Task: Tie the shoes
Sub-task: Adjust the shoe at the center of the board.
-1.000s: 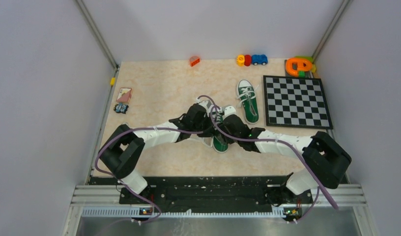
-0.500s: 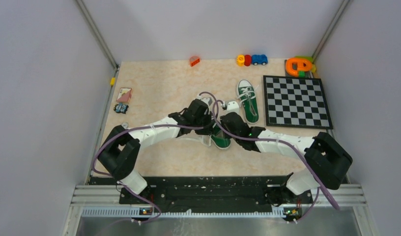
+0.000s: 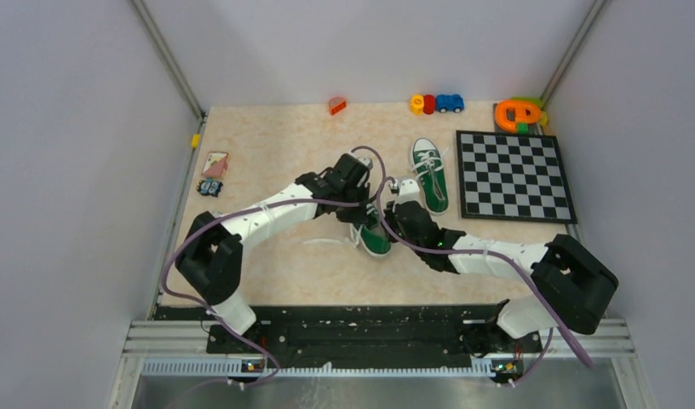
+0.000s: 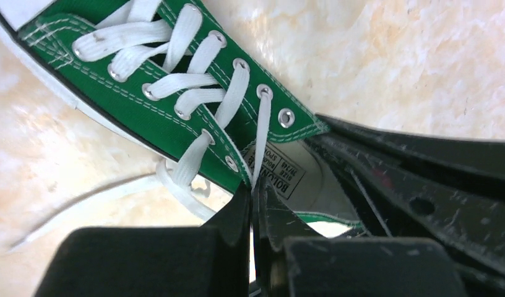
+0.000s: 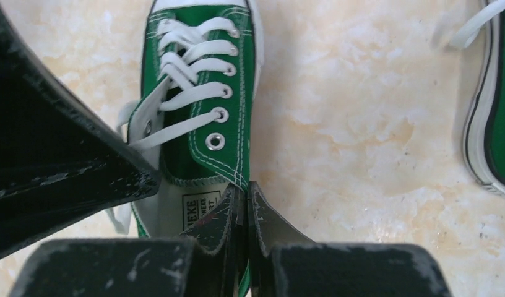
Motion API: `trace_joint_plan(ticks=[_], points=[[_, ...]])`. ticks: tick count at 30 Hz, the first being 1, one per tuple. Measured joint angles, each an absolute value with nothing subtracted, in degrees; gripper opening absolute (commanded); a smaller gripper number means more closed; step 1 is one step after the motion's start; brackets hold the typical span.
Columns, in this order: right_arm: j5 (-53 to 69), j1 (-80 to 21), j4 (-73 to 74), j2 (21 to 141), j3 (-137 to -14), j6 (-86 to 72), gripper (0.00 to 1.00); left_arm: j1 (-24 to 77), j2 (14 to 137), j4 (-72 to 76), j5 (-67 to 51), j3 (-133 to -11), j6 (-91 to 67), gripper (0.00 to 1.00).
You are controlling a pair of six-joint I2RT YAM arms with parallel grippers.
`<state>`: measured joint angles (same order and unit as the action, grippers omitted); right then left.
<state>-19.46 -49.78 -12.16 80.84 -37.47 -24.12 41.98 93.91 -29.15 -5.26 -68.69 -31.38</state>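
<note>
Two shoes lie on the marbled table (image 3: 267, 145). The nearer shoe (image 3: 376, 240) sits mid-table with both arms meeting over it, so from above only its heel end shows. The far shoe (image 3: 430, 175) lies just left of the checkerboard (image 3: 513, 175), toe pointing away from the arms, laces loose.

The left gripper (image 4: 253, 190) is fully closed, its fingers pinching a white lace (image 4: 260, 133) that runs straight from an upper eyelet into the tips, right over the shoe's opening and the size label on the insole. Another lace end (image 4: 101, 204) trails loose across the table beside the sole.

The right gripper (image 5: 244, 189) is also pressed together – its fingertips meet at the green canvas edge of the nearer shoe's opening, and a strip of green shows between the fingers, so it seems to have the side wall nipped. Whether any lace is caught there too cannot be told.

Small toys line the far edge – an orange block (image 3: 336, 106), a little coloured train (image 3: 436, 104) and an orange and green toy (image 3: 519, 113).
</note>
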Motion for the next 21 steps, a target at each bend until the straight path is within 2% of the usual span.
trace_joint_plan(ticks=[6, 10, 11, 13, 15, 18, 21], points=[[-23.8, -50.2, -17.6, 79.8, -36.8, -26.7, 0.0, 41.7, 100.8, -40.5, -0.6, -85.2, -27.6, 0.0], [-27.4, -51.1, -20.4, 80.0, -36.8, -29.6, 0.0, 41.0, 102.4, -41.6, 0.1, -87.5, -26.3, 0.0], [-27.9, -51.3, -20.6, 80.2, -36.8, -30.3, 0.0, 40.7, 102.7, -41.8, 0.0, -87.5, -26.2, 0.06], [-28.9, -51.6, -20.7, 81.4, -36.8, -31.6, 0.09, 40.2, 103.5, -41.3, -0.7, -86.6, -26.0, 0.28], [-29.1, -51.7, -20.2, 83.3, -36.8, -32.8, 0.16, 39.9, 103.7, -39.5, -1.7, -84.1, -25.8, 0.41], [-29.3, -51.6, -18.3, 85.4, -36.6, -33.9, 0.31, 39.3, 103.2, -36.7, -2.7, -78.7, -25.6, 0.49], [-28.9, -51.6, -17.6, 85.2, -36.0, -33.6, 0.32, 38.9, 100.7, -35.4, -3.5, -73.2, -25.6, 0.54]])
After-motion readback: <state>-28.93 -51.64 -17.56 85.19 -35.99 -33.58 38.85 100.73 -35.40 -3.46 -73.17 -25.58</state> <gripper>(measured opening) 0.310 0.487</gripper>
